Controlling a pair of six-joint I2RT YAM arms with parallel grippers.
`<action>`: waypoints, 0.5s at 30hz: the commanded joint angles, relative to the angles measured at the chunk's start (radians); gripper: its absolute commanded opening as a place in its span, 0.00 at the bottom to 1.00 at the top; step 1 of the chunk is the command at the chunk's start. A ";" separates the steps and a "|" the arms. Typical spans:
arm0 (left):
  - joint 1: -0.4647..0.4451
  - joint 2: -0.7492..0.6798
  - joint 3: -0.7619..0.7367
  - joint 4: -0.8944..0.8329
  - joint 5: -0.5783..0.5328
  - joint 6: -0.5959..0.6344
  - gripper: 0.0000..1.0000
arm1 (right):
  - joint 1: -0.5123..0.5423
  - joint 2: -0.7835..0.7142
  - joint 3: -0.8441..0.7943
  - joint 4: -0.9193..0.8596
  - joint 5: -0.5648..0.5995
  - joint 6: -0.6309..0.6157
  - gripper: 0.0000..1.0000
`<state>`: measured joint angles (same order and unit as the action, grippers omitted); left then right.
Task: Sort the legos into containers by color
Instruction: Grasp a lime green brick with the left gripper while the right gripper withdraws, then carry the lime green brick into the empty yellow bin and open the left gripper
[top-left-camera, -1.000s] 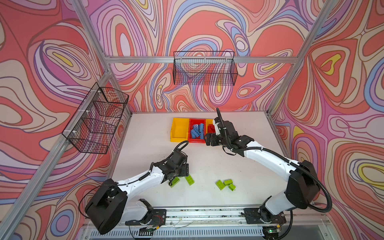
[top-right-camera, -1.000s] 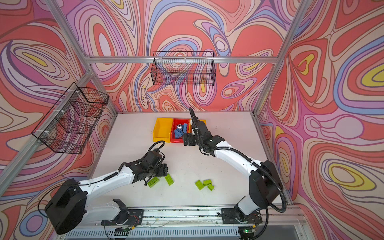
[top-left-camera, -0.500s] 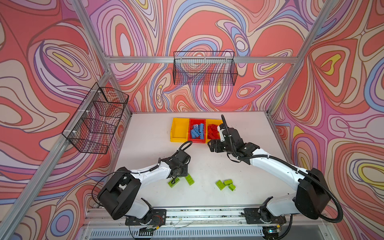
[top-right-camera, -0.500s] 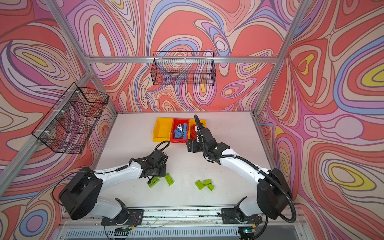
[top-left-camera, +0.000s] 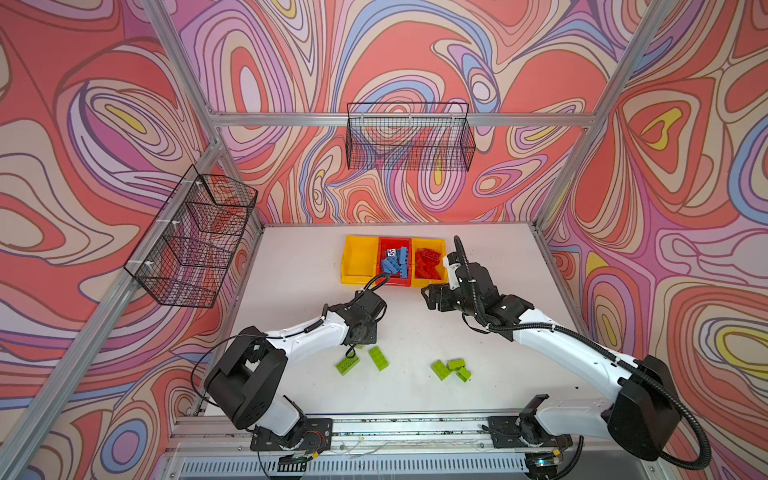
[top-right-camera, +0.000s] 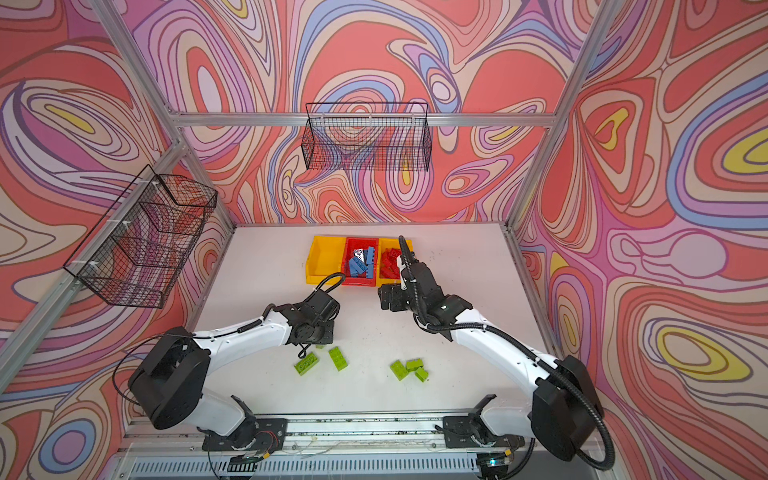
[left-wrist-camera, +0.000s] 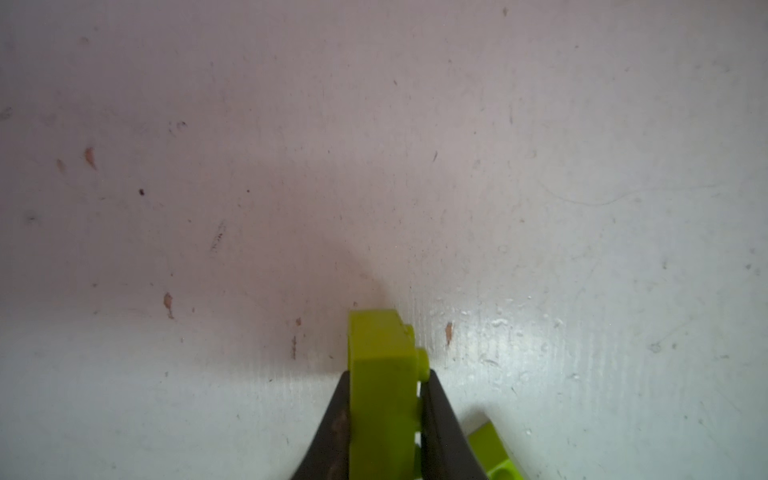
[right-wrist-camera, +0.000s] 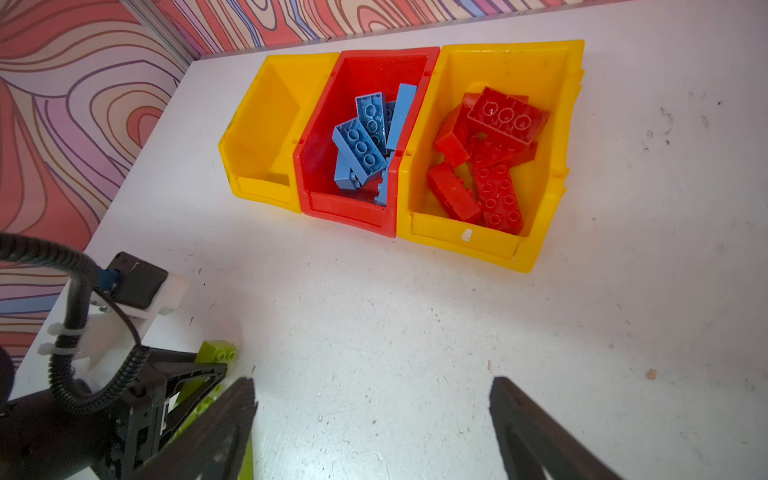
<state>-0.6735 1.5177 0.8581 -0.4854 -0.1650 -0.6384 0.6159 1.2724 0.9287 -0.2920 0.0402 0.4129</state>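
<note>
The left end effector (left-wrist-camera: 387, 374) has clamped shut on a green lego (left-wrist-camera: 382, 399) at the scuffed white counter (top-left-camera: 299, 257), and the right arm has drawn back from the bins. Wire baskets (top-left-camera: 191, 241) hang on swirly walls. Loose green legos (top-left-camera: 379, 357) lie near the front. Beyond them are a yellow bin (right-wrist-camera: 266, 124), blue legos (right-wrist-camera: 361, 145) in the red bin (right-wrist-camera: 345, 212) and red legos (right-wrist-camera: 494, 166) in the end yellow bin (right-wrist-camera: 457, 245). The right end effector (right-wrist-camera: 372, 384) gapes, holding nothing.

You have white table (top-left-camera: 299, 266): three bins (top-left-camera: 395, 283) abreast far centre; near side, two green bricks (top-left-camera: 379, 358) left, green cluster (top-left-camera: 455, 365) right.
</note>
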 joint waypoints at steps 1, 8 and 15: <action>0.005 0.017 0.046 -0.066 -0.046 0.014 0.09 | 0.004 -0.049 -0.024 -0.005 0.017 0.007 0.93; 0.005 0.034 0.124 -0.102 -0.085 0.035 0.09 | 0.004 -0.093 -0.053 -0.018 0.015 0.012 0.93; 0.052 0.124 0.326 -0.123 -0.149 0.124 0.10 | 0.004 -0.123 -0.062 -0.027 -0.002 0.019 0.93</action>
<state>-0.6548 1.6073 1.1164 -0.5762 -0.2607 -0.5678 0.6159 1.1812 0.8795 -0.3096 0.0429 0.4206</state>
